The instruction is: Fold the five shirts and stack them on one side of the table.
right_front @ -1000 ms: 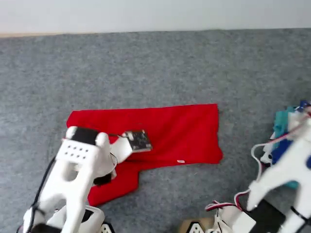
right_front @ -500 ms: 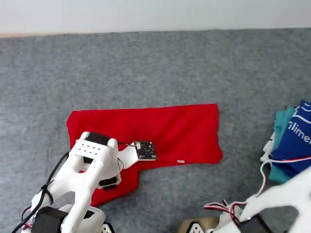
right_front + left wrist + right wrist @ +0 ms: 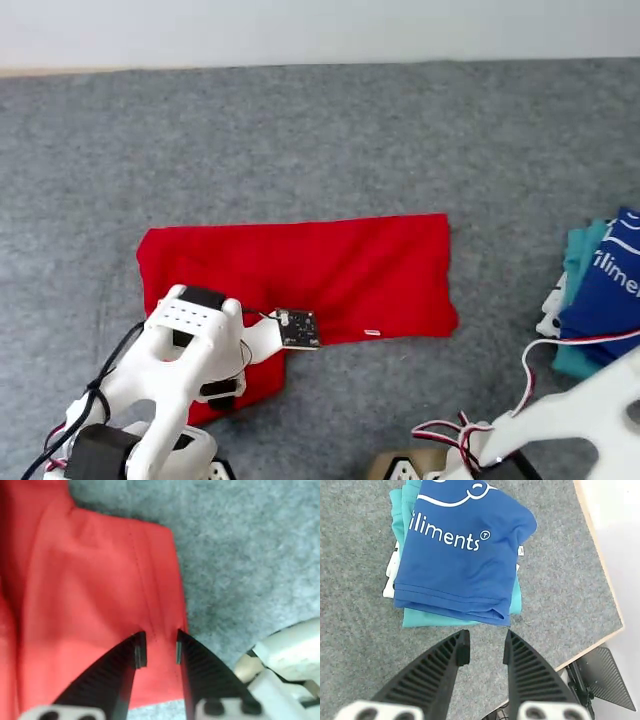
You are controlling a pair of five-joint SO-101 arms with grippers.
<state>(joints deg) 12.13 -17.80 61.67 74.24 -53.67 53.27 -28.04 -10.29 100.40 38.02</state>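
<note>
Grey table [image 3: 300,120]; red shirt [image 3: 340,265]; blue shirt [image 3: 462,560] stacked

A red shirt [image 3: 340,270] lay flat in the middle of the table [image 3: 300,130]. It was folded into a long strip, and one part stuck out toward the near edge. Well off to one side sat a neat pile. A folded blue shirt [image 3: 465,550] with white letters lay on a teal shirt [image 3: 420,618], and a bit of white cloth [image 3: 389,582] peeked out beneath.
</note>
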